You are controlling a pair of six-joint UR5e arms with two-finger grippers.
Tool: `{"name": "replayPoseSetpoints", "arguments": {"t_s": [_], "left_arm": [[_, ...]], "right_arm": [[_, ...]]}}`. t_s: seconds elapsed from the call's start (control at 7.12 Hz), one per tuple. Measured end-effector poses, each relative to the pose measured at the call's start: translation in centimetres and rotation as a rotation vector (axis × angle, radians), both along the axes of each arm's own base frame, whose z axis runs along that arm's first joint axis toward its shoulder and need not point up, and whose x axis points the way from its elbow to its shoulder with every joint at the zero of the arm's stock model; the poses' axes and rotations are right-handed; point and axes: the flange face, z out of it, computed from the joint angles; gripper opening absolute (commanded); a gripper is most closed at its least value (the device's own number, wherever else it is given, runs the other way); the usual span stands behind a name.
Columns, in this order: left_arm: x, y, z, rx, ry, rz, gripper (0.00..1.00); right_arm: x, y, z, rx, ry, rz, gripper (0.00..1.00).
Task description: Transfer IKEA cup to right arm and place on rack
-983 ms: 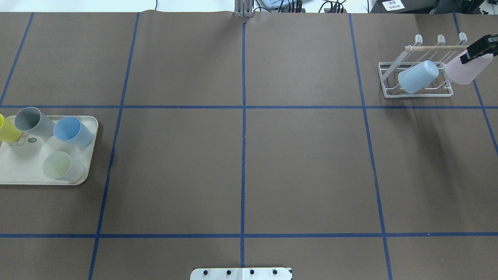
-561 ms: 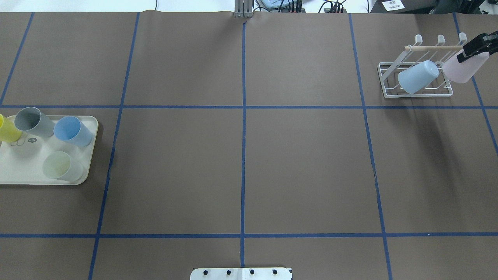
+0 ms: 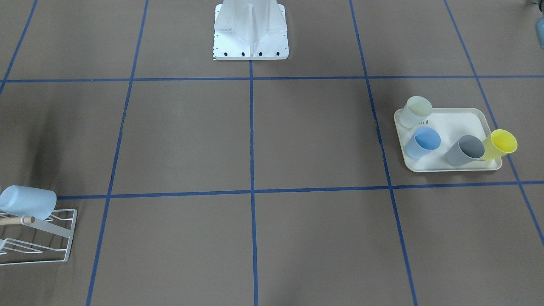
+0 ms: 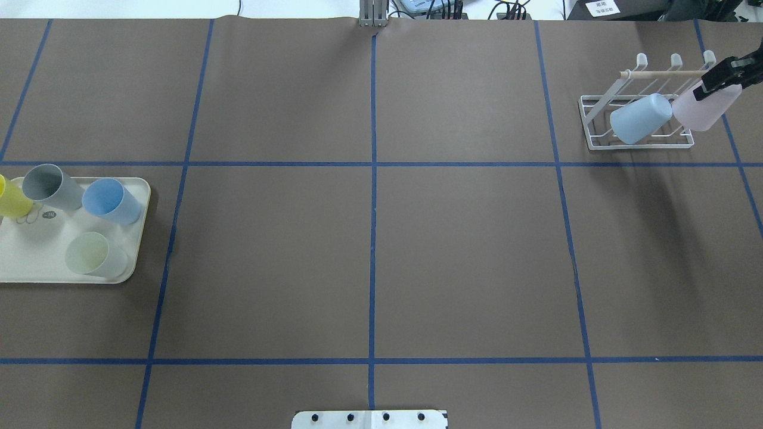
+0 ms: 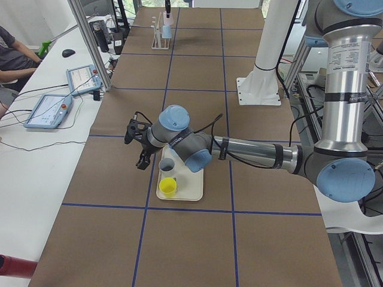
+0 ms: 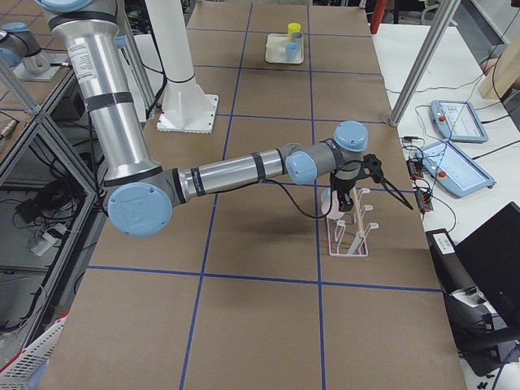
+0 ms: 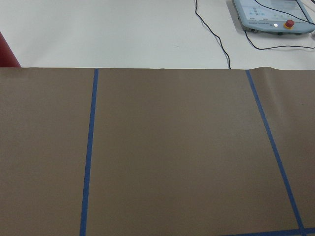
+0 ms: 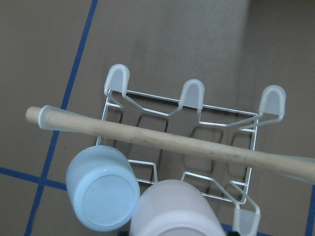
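Observation:
The IKEA cup (image 4: 706, 108) is pale pink and tilted, and my right gripper (image 4: 719, 81) is shut on it at the right end of the white wire rack (image 4: 596, 128). Seen from the right wrist, the pink cup (image 8: 172, 209) hangs over the rack's near prongs, below the wooden rod (image 8: 172, 142). A light-blue cup (image 4: 641, 118) leans upside down on the rack's left side. My left gripper (image 5: 136, 143) hovers beside the tray at the table's other end; it is open.
A cream tray (image 4: 36, 253) at the left holds yellow (image 4: 12, 198), grey (image 4: 50, 186), blue (image 4: 110, 201) and pale green (image 4: 94, 255) cups. The robot's white base plate (image 4: 369, 419) sits at the near edge. Control pendants lie past the table's far edge.
My right gripper has lowered the pink cup a little over the rack's right end. Nothing else has moved.

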Motion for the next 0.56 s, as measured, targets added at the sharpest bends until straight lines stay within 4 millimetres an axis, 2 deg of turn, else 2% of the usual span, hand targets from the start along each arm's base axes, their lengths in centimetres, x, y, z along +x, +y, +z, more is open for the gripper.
{"name": "replayPoseSetpoints", "arguments": {"t_s": [0.56], "left_arm": [[0.09, -0.03, -0.07, -0.004, 0.004, 0.000, 1.00]], "right_arm": [[-0.15, -0.21, -0.16, 0.006, 0.008, 0.001, 0.18]]}}
